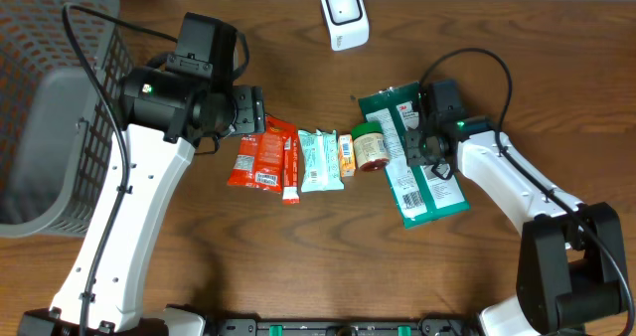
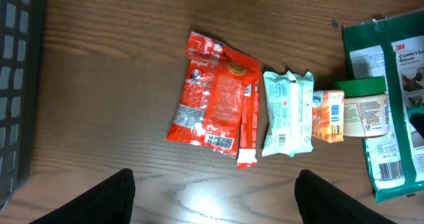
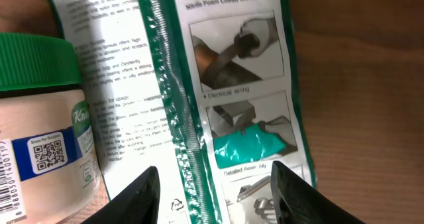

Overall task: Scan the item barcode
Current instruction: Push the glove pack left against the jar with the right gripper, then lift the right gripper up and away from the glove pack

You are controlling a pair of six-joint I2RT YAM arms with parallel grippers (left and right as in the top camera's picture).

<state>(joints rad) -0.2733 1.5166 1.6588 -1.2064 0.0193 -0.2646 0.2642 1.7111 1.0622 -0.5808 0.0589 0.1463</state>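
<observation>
Right fingers (image 3: 136, 196) parted, nothing pinched, directly above glove pack (image 1: 442, 199) mid-length. Overhead: pack lies flat, long axis 11-to-5, barcode label toward the 5 end; jar (image 1: 373, 147) touches its 9 o'clock edge. From the pack the scanner (image 1: 343, 16) sits at 11, well apart. Right gripper (image 1: 429, 142) is nearer; left gripper (image 1: 248, 112) spread wide, empty, off at 9 above the snack packets (image 1: 268, 157). Likely next: pinch across the short axis

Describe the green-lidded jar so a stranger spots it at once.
On the wooden table, find the big green glove pack at the row's right end. The jar lies on its side at that pack's left edge, beside a small orange box. It alone is round, with a green lid.
</observation>
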